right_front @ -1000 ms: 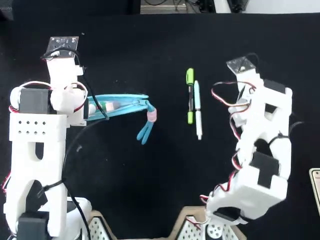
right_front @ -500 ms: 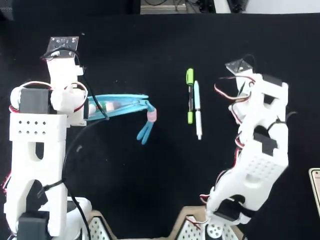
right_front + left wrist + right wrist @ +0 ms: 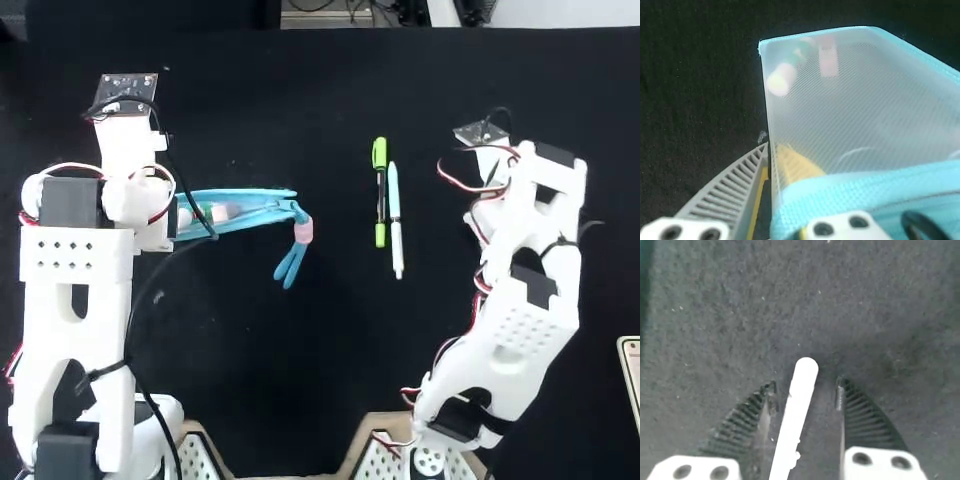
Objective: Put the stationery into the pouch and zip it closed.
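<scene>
The translucent pouch [image 3: 240,212] with teal zip edges is held on edge at the left, and my left gripper [image 3: 185,215] is shut on its end. Through the pouch wall [image 3: 855,110] a pink and a green item show faintly inside. A pink zip pull [image 3: 303,232] and blue tabs hang from the pouch's other end. A green highlighter [image 3: 380,190] and a light-blue and white pen [image 3: 395,220] lie side by side mid-table. My right gripper [image 3: 805,384] is open, with the end of another white, stick-like item between its fingers and a gap on each side.
Black cloth [image 3: 330,90] covers the table. The two arm bases stand at the near edge, and a small card [image 3: 632,365] lies at the right edge. Open cloth lies between the pouch and the pens.
The right arm has shifted its elbow and wrist slightly beside the pens. The left arm and the pouch have kept still.
</scene>
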